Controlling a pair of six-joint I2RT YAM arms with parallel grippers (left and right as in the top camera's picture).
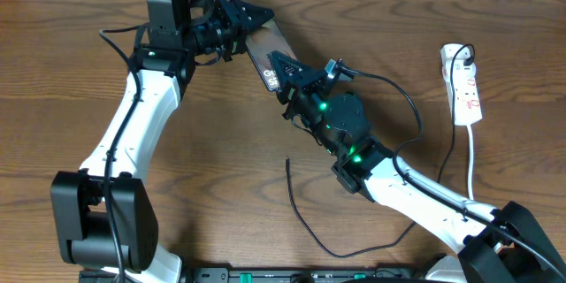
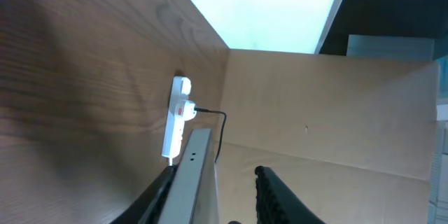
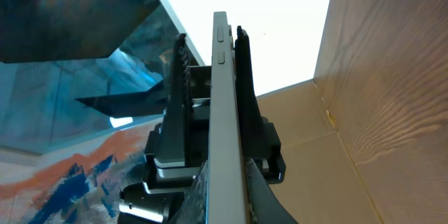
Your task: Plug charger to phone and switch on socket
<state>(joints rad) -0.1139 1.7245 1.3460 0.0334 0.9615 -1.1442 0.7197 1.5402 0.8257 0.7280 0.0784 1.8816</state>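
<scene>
your dark glossy rectangular phone (image 1: pixel 262 50) sits between the left jaws and the right jaws, over the brown wooden counter (image 1: pixel 221 141).
from overhead, the black jaws cover only the ends of the phone and you can see most of it. the right wrist view shows the phone (image 3: pixel 225 126) edge-on, with the right jaws clamped on both its faces. the left wrist view cuts the phone (image 2: pixel 192 182) off at the bottom; it lies against one side of the left jaws, while the ribbed finger (image 2: pixel 276 196) stands apart, so they are narrow but not closed. the narrow white power strip (image 1: pixel 466 84) lies well apart at your right. the long thin black charger cable (image 1: pixel 305 221) lies loose on the counter, its free tip (image 1: pixel 287 161) apart from both jaws.
</scene>
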